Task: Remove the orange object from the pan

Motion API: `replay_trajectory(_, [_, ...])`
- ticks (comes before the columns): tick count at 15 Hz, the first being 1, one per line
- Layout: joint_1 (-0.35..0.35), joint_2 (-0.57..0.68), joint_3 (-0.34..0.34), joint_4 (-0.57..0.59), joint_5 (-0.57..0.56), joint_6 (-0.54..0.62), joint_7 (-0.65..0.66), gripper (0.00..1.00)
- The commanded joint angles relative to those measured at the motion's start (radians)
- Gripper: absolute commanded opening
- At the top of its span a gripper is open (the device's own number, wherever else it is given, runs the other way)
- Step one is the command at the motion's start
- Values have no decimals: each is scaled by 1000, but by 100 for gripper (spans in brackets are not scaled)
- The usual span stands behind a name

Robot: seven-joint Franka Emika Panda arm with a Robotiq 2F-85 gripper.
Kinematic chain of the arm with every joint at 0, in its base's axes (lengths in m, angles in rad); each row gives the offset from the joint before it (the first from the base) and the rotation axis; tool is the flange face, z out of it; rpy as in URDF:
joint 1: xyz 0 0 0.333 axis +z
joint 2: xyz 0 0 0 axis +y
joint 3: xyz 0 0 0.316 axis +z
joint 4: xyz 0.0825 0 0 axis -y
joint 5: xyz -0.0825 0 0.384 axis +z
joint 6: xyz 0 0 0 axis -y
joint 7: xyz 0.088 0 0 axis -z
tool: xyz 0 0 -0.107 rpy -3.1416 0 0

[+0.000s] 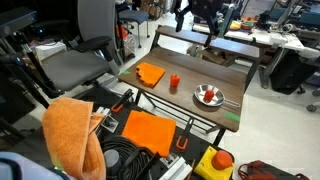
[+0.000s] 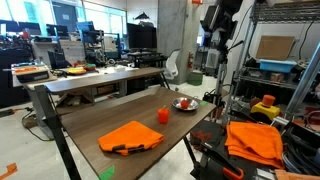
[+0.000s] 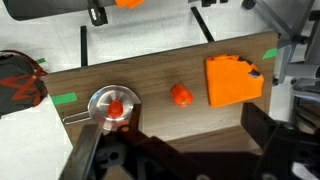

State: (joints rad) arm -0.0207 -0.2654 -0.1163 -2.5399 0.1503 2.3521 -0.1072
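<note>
Open space above pan [image 3: 96,99], bell pepper nearby

Grey office chair [image 1: 85,45] upper left, wooden table [image 1: 200,68] centre, pale floor [image 1: 285,125] right, windows [image 2: 40,15] upper left, concrete pillar [image 2: 175,25].

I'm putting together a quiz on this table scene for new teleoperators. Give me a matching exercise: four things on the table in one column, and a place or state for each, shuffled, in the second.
Things:
1. orange object
2. pan
3. orange cloth
4. bell pepper

Places or states:
a. shiny silver, round and shallow
b. upright, between the dish and the cloth
c. sits inside the dish
d. folded flat, at one end of the row

Pairs: 1-c; 2-a; 3-d; 4-b
</note>
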Motion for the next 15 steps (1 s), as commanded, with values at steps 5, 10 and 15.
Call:
replay_trajectory(5, [-73,402,-21,149,-10,257,-2,100])
replay_trajectory(10, [-114,625,-4,296,1,327,21,100])
replay_trajectory(15, [-112,780,-19,453,-43,324,91,100])
